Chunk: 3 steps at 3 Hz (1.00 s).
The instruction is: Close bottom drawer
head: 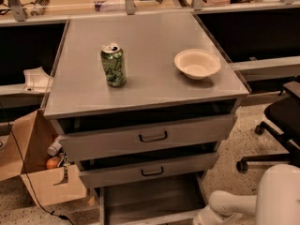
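Bottom drawer (150, 199) stands open; gripper (204, 217) beside its right edge, state indiscernible; green can (113, 64) lettering illegible.

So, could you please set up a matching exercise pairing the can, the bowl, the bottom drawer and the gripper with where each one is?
1. green can
2. bowl
3. bottom drawer
4. gripper

A. pulled out, lowest in the cabinet
B. cabinet top, right in view
C. bottom edge of view, beside the drawer
D. cabinet top, left in view

Pairs: 1-D, 2-B, 3-A, 4-C.
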{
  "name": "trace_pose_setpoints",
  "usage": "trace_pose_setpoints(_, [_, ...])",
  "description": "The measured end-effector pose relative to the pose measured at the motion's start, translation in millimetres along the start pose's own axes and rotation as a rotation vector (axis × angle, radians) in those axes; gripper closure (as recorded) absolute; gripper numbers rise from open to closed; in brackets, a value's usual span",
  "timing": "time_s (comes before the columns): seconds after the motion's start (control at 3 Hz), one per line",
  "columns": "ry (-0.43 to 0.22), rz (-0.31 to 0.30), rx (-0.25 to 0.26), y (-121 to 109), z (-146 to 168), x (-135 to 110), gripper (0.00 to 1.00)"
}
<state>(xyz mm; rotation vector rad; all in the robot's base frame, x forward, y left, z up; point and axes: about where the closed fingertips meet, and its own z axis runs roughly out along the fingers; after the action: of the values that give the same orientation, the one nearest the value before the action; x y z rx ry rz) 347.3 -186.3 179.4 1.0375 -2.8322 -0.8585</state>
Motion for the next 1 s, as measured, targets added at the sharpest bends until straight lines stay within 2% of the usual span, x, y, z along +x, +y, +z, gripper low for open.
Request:
trace_pose_setpoints(0.33, [0.000,0.000,0.000,0.0,0.0,0.0,0.00])
trace_pose_setpoints(1.0, [0.000,0.000,0.000,0.0,0.1,0.0,0.50])
